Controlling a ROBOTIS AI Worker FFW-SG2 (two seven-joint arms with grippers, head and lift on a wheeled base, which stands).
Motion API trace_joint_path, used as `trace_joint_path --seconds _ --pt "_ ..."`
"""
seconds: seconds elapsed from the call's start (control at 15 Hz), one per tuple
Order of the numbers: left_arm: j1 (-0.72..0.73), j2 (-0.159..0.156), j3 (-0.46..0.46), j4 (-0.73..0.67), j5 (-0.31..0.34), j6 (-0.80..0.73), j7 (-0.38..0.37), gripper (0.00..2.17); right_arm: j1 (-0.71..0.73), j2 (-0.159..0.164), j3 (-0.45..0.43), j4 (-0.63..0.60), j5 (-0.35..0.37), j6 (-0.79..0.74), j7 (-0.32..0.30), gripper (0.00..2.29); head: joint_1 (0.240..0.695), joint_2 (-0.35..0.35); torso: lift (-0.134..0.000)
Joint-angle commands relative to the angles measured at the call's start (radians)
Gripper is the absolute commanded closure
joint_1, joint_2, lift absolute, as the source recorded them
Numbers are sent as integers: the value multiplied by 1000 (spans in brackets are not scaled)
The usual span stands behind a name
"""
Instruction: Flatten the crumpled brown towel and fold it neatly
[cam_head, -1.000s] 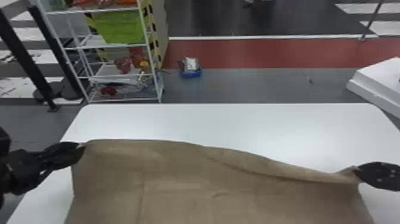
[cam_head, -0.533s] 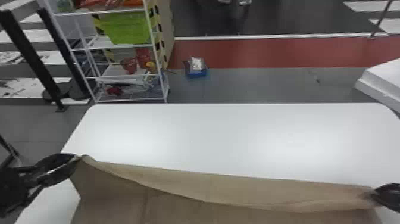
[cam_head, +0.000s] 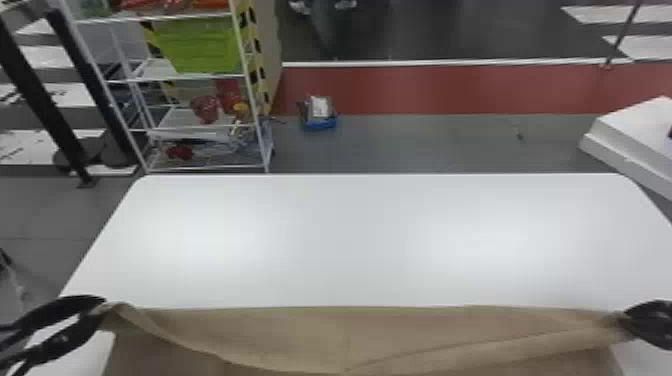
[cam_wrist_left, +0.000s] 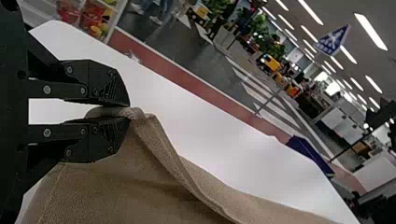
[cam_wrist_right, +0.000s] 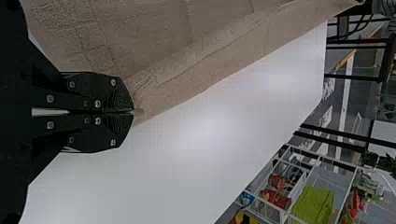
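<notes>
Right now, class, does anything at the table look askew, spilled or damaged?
The brown towel looks askew: between the left gripper and right gripper, its held edge is turned over in an uneven flap, not flat. Nothing looks spilled or damaged.

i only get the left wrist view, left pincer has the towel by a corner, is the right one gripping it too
Observer: Yes, the right wrist view shows the right pincer shut on the brown towel.
Operator: how does the far edge run between the two
Observer: In the head view it runs almost straight across, with a flap folded over toward the robot and dipping lowest near the middle.
Operator: whats on the rack behind the table
Observer: A green bin, on a shelf above the red things.
</notes>
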Motion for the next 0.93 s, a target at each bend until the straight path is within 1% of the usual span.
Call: trace_joint_path --seconds 0.0,0.13,0.2,0.33,0.4,0.53,0.73,0.87 --pt "37 0 2 19 -8 -203 2 981 14 -1 7 -1 14 -6 3 1119 695 38 -124" --pt "60 -5 0 38 -19 -396 2 981 17 -1 33 -1 39 -6 8 1119 695 17 -124" --pt "69 -6 0 45 -31 -470 4 981 17 -1 39 1 48 -9 8 1119 695 -5 -124" --pt "77 -6 4 64 -71 -657 2 981 11 -1 40 2 48 -9 8 1119 695 -27 -124" --pt "80 -6 8 68 -87 -709 2 981 9 -3 40 2 48 -6 8 1119 695 -41 -124" --pt "80 1 16 79 -91 -749 1 981 0 -3 31 7 46 -3 8 1119 695 -66 -124" --pt "68 15 28 88 -91 -749 -10 981 -32 -16 17 43 36 0 8 1119 695 -88 -124" --pt "63 20 36 90 -97 -749 -13 981 -26 -18 10 47 34 0 8 1119 695 -98 -124"
